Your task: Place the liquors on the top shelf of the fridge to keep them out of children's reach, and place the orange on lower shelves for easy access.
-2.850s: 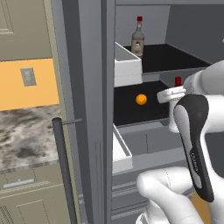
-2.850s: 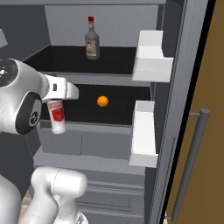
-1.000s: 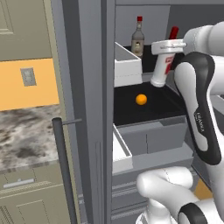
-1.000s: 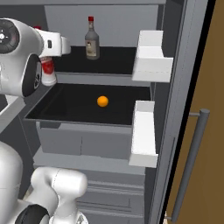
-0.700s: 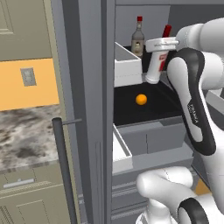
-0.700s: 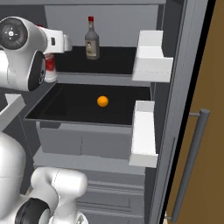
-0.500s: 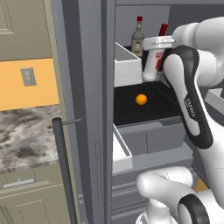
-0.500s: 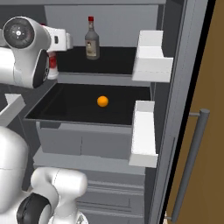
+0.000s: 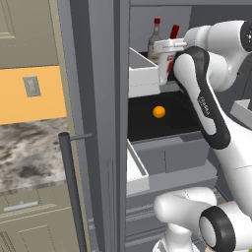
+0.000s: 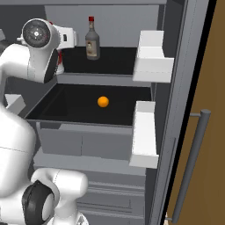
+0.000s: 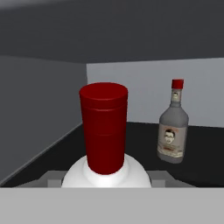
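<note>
The fridge [image 9: 98, 98] stands open. One liquor bottle [image 10: 92, 41] with a red cap stands upright at the back of the top shelf [image 10: 116, 59]; the hand view shows that bottle [image 11: 172, 131] to the right. My gripper [image 9: 170, 49] is shut on a second liquor bottle [image 11: 103, 131], whose red cap [image 9: 174, 31] tilts toward the front at top-shelf height. In the right base view my gripper [image 10: 66, 37] sits at the shelf's left end. The orange [image 9: 158, 111] lies on the black lower shelf [image 10: 66, 105].
White door bins [image 10: 151, 55] hang on the open door, one high and one lower [image 10: 144, 132]. Grey drawers [image 10: 83, 143] sit under the lower shelf. The door's dark bar handle [image 10: 191, 167] is at the right. Beige cupboards and a marbled counter [image 9: 29, 152] lie left of the fridge.
My arm has carried the held bottle up and further in, from in front of the shelves to the left end of the top shelf. The standing bottle and the orange have not moved.
</note>
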